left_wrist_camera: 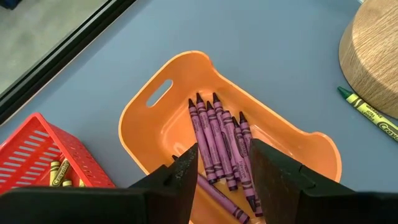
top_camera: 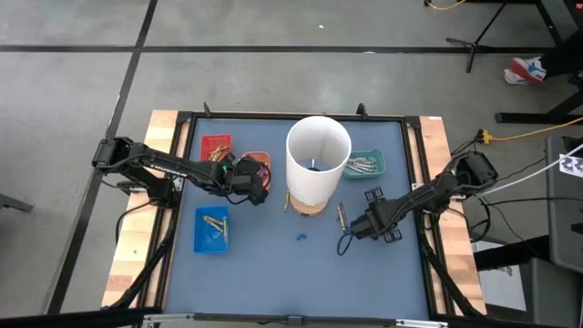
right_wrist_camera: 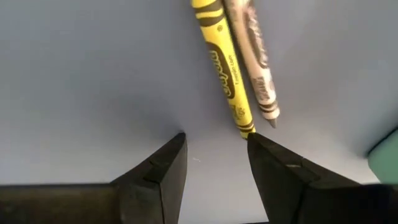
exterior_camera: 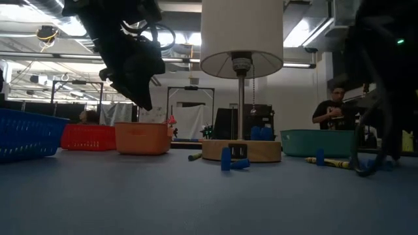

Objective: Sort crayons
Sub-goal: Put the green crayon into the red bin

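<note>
- Blue-grey table top [top_camera: 273, 273] fills the black frame; behind it, in the low view, a workshop with a person [exterior_camera: 334, 109] at the far right.
- Dead centre stands a lamp with a tall white shade [top_camera: 318, 160] on a round wooden base [exterior_camera: 241, 149], which blocks the line between the two arms.
- Four small trays sit around it: the orange tray [left_wrist_camera: 180, 81] holds a bunch of purple crayons [left_wrist_camera: 217, 140]; the red tray [left_wrist_camera: 37, 155] has yellow ones; the blue tray [top_camera: 212, 229] holds a few yellowish sticks; the teal tray [top_camera: 365, 164] holds grey ones.
- Loose on the table: a yellow crayon [right_wrist_camera: 222, 68] and a grey crayon [right_wrist_camera: 254, 59] side by side near the lamp base, and a green-tipped one [left_wrist_camera: 368, 113] beside the base.
- Left gripper [left_wrist_camera: 224, 165] hovers over the orange tray, fingers apart, empty.
- Right gripper [right_wrist_camera: 214, 155] points down at the yellow crayon's tip, fingers spread, gripping nothing.
</note>
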Controlling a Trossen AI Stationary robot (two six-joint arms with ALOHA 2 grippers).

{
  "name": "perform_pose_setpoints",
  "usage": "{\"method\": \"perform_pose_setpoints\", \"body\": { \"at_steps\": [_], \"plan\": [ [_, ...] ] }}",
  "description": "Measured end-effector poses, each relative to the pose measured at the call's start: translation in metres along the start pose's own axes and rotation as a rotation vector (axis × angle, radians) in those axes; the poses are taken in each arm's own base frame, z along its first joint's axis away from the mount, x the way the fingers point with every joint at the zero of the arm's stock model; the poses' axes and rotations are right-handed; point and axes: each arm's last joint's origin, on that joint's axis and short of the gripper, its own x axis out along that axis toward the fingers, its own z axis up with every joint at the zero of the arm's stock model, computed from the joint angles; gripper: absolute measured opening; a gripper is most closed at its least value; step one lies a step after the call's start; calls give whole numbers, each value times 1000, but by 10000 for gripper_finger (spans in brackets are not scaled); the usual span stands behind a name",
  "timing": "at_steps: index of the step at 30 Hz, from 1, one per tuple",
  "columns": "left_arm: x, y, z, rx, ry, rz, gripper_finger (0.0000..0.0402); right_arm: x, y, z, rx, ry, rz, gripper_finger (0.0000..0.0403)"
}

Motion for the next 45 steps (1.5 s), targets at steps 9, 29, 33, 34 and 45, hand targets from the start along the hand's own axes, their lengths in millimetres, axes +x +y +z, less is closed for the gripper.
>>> {"method": "perform_pose_setpoints", "body": {
  "at_steps": [9, 29, 33, 34, 45],
  "plan": [
    [0, 0, 0, 0, 0, 0, 128, -10, -11, 6, 43, -10, 47, 172],
    [0, 0, 0, 0, 0, 0, 128, -15, -11, 20, -70, -152, 99, 172],
    [0, 0, 0, 0, 0, 0, 128, -15, -13, 20, -57, -158, 144, 172],
    [0, 0, 0, -1, 0, 0, 128, -15, -13, 21, -53, -165, 165, 172],
    [0, 0, 0, 0, 0, 0, 128, -15, -12, 21, -52, -166, 243, 172]
  ]
}}
